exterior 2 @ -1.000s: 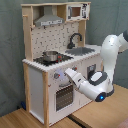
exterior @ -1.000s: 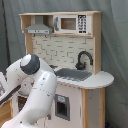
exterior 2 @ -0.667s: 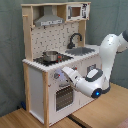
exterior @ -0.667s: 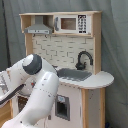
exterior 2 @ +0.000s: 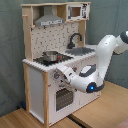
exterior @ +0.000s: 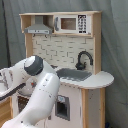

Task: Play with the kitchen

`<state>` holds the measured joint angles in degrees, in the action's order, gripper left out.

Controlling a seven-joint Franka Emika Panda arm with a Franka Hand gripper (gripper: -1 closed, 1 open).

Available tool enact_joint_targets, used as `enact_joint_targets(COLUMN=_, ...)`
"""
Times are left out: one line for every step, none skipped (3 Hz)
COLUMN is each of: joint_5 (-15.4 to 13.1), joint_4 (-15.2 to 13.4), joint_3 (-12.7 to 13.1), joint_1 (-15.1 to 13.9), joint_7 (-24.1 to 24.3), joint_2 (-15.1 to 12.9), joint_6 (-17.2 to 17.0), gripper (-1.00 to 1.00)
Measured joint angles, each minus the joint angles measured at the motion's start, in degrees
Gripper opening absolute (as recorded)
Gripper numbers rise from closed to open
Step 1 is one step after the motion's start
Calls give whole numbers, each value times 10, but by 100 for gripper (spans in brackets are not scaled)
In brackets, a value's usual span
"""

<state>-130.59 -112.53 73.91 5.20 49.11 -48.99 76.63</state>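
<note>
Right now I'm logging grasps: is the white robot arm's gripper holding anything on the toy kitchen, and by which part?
It cannot be told. In the second exterior view the gripper sits at the white and light-wood toy kitchen's knob panel, its hold hidden.

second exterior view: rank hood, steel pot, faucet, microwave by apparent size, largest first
1. Grey hood, clearly the widest.
2. Microwave, larger than the pot even though it sits farther back and is seen at an angle.
3. Steel pot.
4. Black faucet, thinnest and smallest.

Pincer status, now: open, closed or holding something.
Pincer: at the kitchen front by the knobs; open or shut cannot be told, and no held thing shows.
</note>
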Motion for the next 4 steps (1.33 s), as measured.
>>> enact_joint_targets(joint_5=-1, joint_4=13, joint_3=-4, joint_1=0, joint_7=-14, joint_2=-6, joint_6=13, gripper=100)
enact_joint_targets(joint_5=-1, joint_4=13, joint_3=-4, joint_1=0, joint_7=-16, joint_2=-5, joint_6=13, gripper=-100)
enact_joint_targets(joint_5=-3, joint_4=21, joint_3=-1, joint_1=0, joint_7=-55, joint_2=-5, joint_6=12, gripper=-100)
enact_joint_targets(joint_5=-3, joint_4=21, joint_3=-1, joint_1=0, joint_7=-120, joint_2=-5, joint_6=12, gripper=-100)
